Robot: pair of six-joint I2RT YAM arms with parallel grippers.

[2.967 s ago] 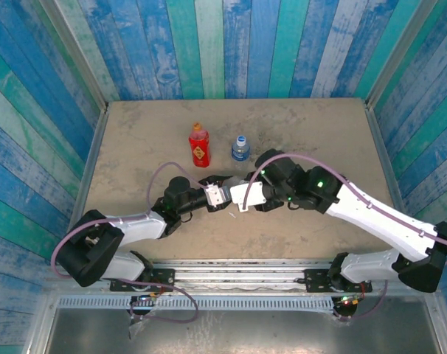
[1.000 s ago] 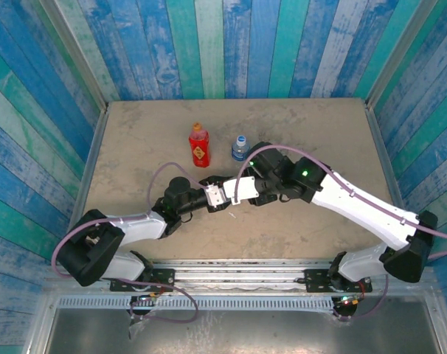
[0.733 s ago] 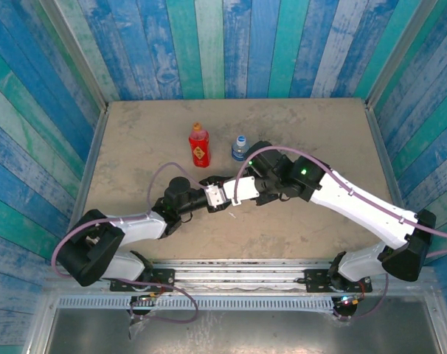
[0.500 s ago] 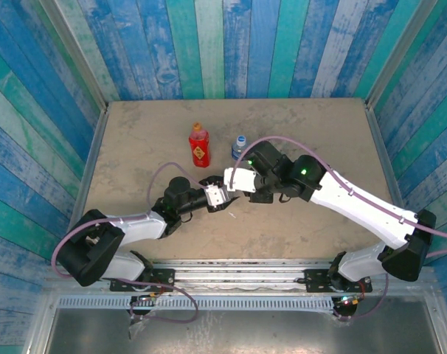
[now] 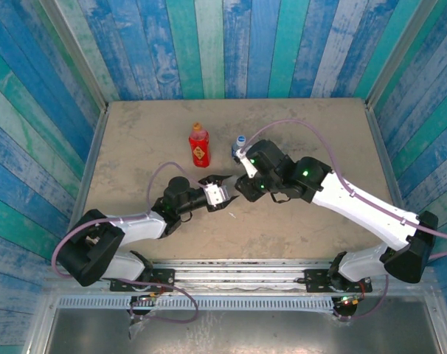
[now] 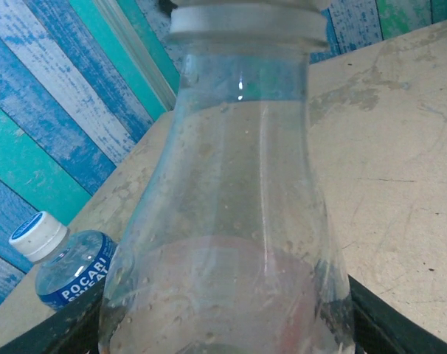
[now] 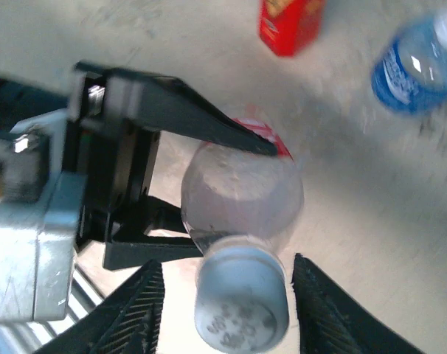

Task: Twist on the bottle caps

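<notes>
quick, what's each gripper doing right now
left gripper: closed on the clear red-label bottle
right gripper: open, straddling the white cap on that bottle

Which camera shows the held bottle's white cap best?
The right wrist view: the small white round plastic cap shows whole, atop the clear plastic bottle. The left wrist view catches just its bottom edge; from above it's too small to tell.

Blue plank walls [image 5: 223, 44], beige tabletop [image 5: 135, 140]
</notes>
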